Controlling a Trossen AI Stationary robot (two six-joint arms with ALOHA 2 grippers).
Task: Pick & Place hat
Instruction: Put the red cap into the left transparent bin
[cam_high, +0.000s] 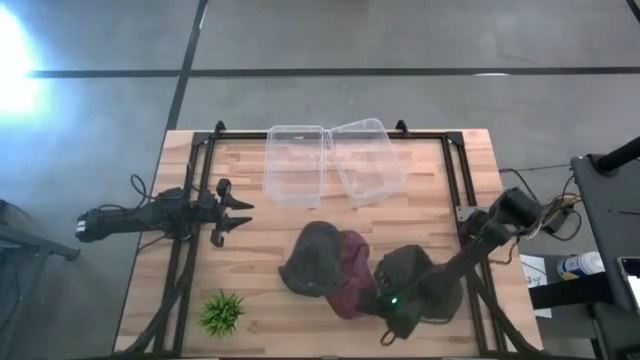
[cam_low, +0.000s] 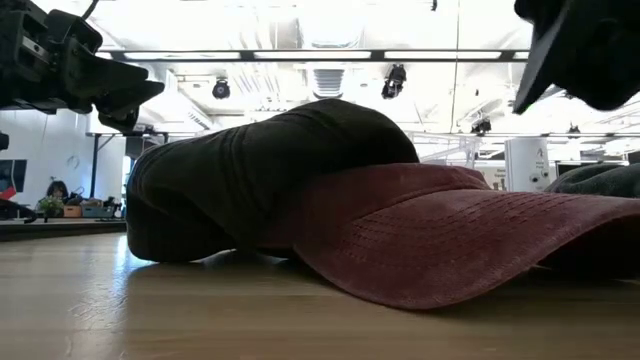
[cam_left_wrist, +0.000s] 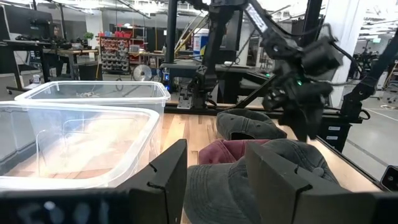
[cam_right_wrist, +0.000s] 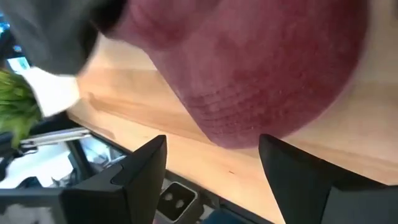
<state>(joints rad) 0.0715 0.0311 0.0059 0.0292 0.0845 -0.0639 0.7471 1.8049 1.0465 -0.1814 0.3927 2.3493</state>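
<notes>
Three hats lie in a heap on the wooden table. A dark grey hat (cam_high: 312, 258) (cam_low: 250, 175) rests partly on a maroon cap (cam_high: 350, 280) (cam_low: 440, 235), whose brim lies on the wood. Another dark hat (cam_high: 412, 272) (cam_left_wrist: 249, 124) sits under my right arm. My right gripper (cam_high: 388, 325) (cam_right_wrist: 211, 146) hovers open above the maroon cap's brim (cam_right_wrist: 261, 74) near the table's near edge, and shows high up in the low view (cam_low: 580, 50). My left gripper (cam_high: 238, 213) (cam_left_wrist: 214, 168) waits open at the table's left, pointing toward the hats.
Two clear plastic bins (cam_high: 297, 165) (cam_high: 368, 160) stand side by side at the table's far edge; they also show in the left wrist view (cam_left_wrist: 74, 137). A small green plant (cam_high: 222, 312) sits at the near left corner. Bare wood lies between the left gripper and the hats.
</notes>
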